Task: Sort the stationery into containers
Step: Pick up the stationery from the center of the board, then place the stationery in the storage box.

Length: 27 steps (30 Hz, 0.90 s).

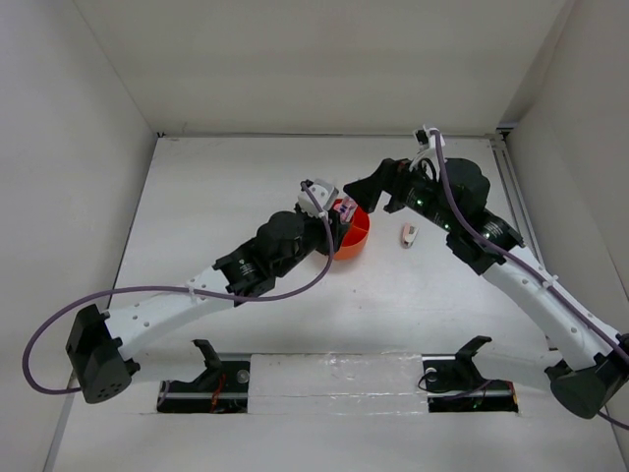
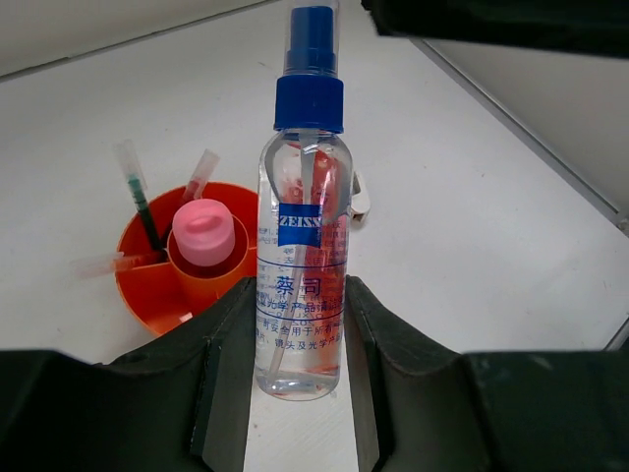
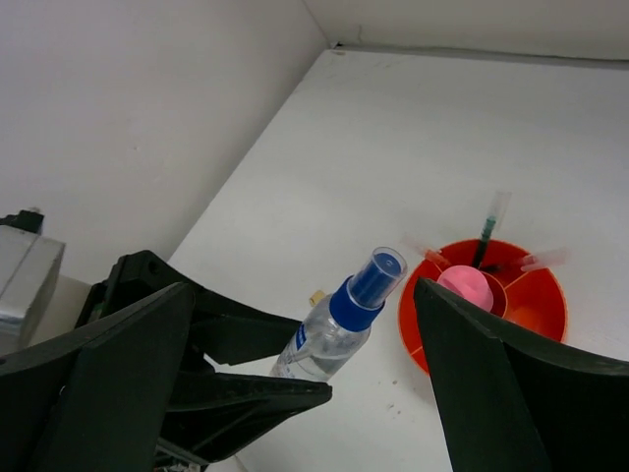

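My left gripper (image 2: 300,300) is shut on a clear spray bottle (image 2: 303,236) with a blue cap, held upright well above the table beside the round orange organiser (image 2: 147,285). A pink tube (image 2: 204,231) stands in the organiser's central cup. Thin pens (image 2: 138,197) lean in its outer compartments. In the top view the left gripper (image 1: 329,211) is at the organiser's (image 1: 359,236) left rim. My right gripper (image 3: 310,324) hangs open above the bottle (image 3: 339,324), with the organiser (image 3: 541,305) under its right finger.
A small white stapler (image 1: 409,234) lies on the table right of the organiser, partly behind the bottle in the left wrist view. A small yellow eraser (image 3: 316,296) lies near the bottle. White walls close in the table on the left, right and far sides.
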Each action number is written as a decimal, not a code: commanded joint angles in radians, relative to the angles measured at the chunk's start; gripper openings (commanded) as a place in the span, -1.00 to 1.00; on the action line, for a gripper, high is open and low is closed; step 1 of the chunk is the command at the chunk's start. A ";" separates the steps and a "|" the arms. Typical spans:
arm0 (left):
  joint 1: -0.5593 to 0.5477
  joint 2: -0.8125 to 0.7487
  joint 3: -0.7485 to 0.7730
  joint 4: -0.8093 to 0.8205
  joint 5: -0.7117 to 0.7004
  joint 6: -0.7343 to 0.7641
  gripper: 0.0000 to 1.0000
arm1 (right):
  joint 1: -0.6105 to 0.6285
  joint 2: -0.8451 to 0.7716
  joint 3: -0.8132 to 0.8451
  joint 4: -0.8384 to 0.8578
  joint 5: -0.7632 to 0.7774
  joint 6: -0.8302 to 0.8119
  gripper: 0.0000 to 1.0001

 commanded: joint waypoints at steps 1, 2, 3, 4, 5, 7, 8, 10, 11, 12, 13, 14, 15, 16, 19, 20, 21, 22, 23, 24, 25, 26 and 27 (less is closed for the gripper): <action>0.001 -0.027 0.031 0.103 0.019 0.021 -1.00 | 0.025 -0.007 0.030 0.079 0.089 0.011 1.00; 0.001 -0.037 0.031 0.103 0.019 0.021 -1.00 | 0.025 -0.007 0.020 0.079 0.098 0.022 1.00; 0.001 -0.037 0.022 0.117 0.019 0.021 -1.00 | 0.025 -0.007 0.020 0.079 0.107 0.022 1.00; 0.001 -0.051 0.022 0.126 0.019 0.021 -1.00 | 0.025 -0.007 0.011 0.092 0.107 0.022 1.00; 0.001 -0.062 0.022 0.141 0.032 0.021 -1.00 | 0.025 -0.007 -0.001 0.093 0.098 0.036 1.00; 0.001 -0.073 0.013 0.158 0.042 0.021 -1.00 | 0.025 -0.007 -0.013 0.129 0.063 0.049 0.97; 0.001 -0.073 0.004 0.169 0.042 0.021 -1.00 | 0.025 -0.007 -0.024 0.138 0.052 0.063 0.95; 0.001 -0.073 0.004 0.195 0.061 0.012 -1.00 | 0.025 0.002 -0.036 0.171 0.034 0.079 0.95; 0.001 -0.073 0.004 0.195 0.061 0.012 -1.00 | 0.025 0.002 -0.046 0.171 0.034 0.089 0.95; 0.001 -0.073 0.004 0.218 0.061 0.012 -1.00 | 0.025 0.002 -0.046 0.183 0.034 0.101 0.93; 0.001 -0.073 0.004 0.227 0.073 0.012 -1.00 | 0.025 0.002 -0.046 0.183 0.034 0.102 0.90; 0.001 -0.082 -0.006 0.227 0.073 0.002 -1.00 | 0.025 0.002 -0.056 0.194 0.034 0.102 0.90; 0.001 -0.082 -0.006 0.241 0.082 0.002 -1.00 | 0.025 0.002 -0.056 0.194 0.034 0.115 0.82; 0.001 -0.082 -0.006 0.253 0.082 0.002 -1.00 | 0.025 0.002 -0.056 0.194 0.034 0.126 0.75; 0.001 -0.082 -0.006 0.253 0.095 0.002 -1.00 | 0.025 0.002 -0.069 0.234 0.020 0.146 0.45; 0.001 -0.071 -0.006 0.263 0.095 0.002 -1.00 | 0.025 0.002 -0.069 0.244 0.008 0.146 0.38; 0.001 -0.071 -0.015 0.263 0.095 0.002 -1.00 | 0.034 0.002 -0.078 0.244 0.008 0.155 0.30; 0.001 -0.071 -0.015 0.272 0.095 0.002 -1.00 | 0.034 0.002 -0.078 0.255 -0.007 0.155 0.07; 0.001 -0.071 -0.015 0.272 0.095 0.002 -1.00 | 0.034 0.002 -0.078 0.255 -0.008 0.164 -0.06; 0.001 -0.071 -0.015 0.272 0.095 0.002 -1.00 | 0.034 0.002 -0.078 0.264 -0.018 0.174 -0.19; 0.001 -0.061 -0.024 0.272 0.095 0.002 -1.00 | 0.034 0.002 -0.088 0.273 -0.018 0.174 -0.27; 0.001 -0.060 -0.024 0.272 0.095 0.002 -1.00 | 0.034 0.002 -0.089 0.274 -0.018 0.174 -0.30; 0.001 -0.060 -0.024 0.272 0.104 0.002 -1.00 | 0.034 0.002 -0.089 0.274 -0.018 0.174 -0.30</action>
